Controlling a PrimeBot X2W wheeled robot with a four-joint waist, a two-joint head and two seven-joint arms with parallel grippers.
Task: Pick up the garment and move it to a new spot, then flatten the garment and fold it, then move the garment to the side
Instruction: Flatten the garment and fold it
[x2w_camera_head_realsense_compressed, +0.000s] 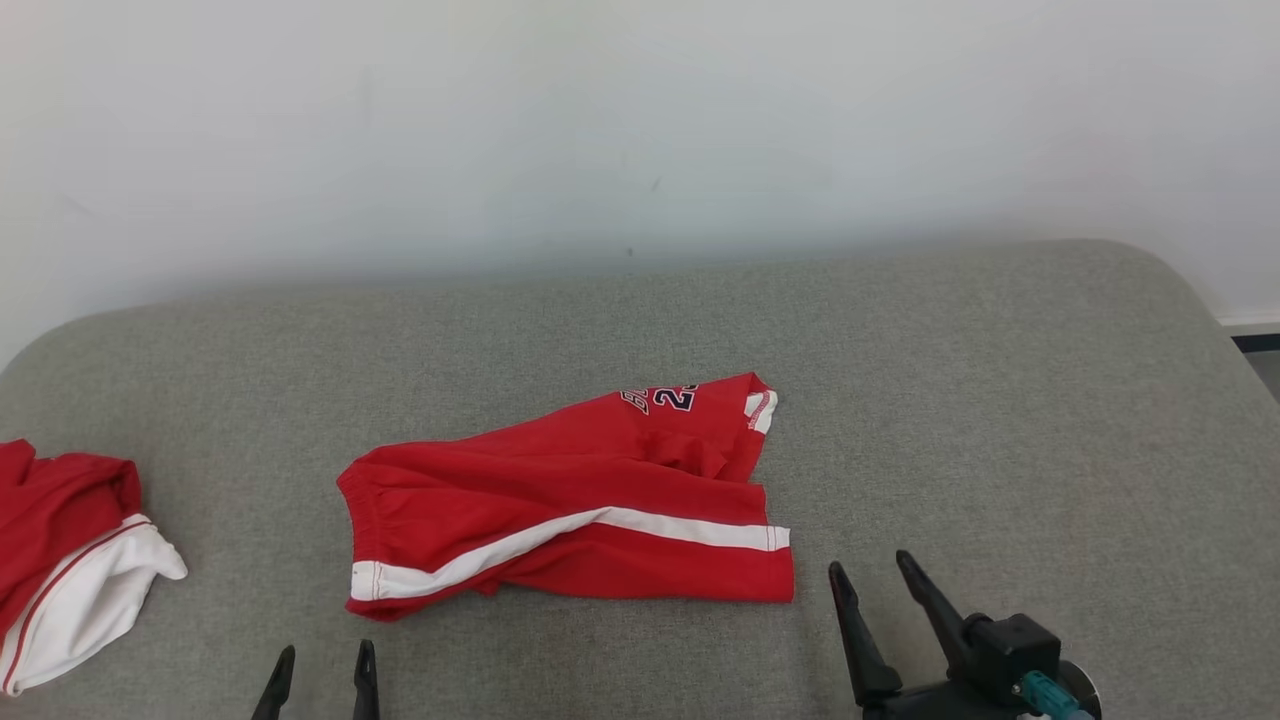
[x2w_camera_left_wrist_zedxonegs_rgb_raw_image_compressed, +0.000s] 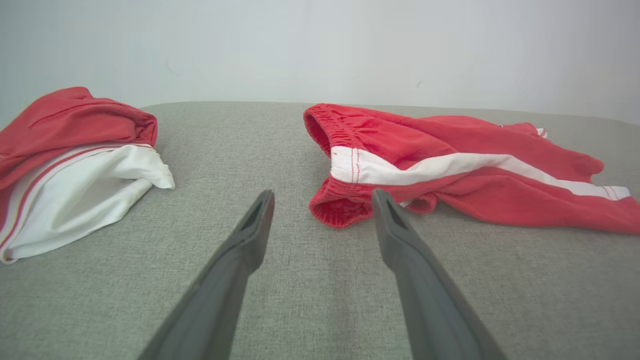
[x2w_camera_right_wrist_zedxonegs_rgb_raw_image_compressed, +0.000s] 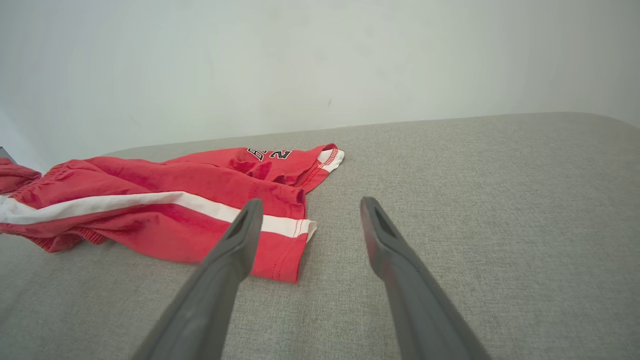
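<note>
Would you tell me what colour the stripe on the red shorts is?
White, running along the red shorts; the stripe shows best in the head view.

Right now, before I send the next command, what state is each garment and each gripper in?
red shorts: lying rumpled and unfolded on the grey cushion, not held.
red and white garment: bunched up at the cushion's left edge, not held.
left gripper: open, empty, not touching the shorts.
right gripper: open, empty, not touching the shorts.
</note>
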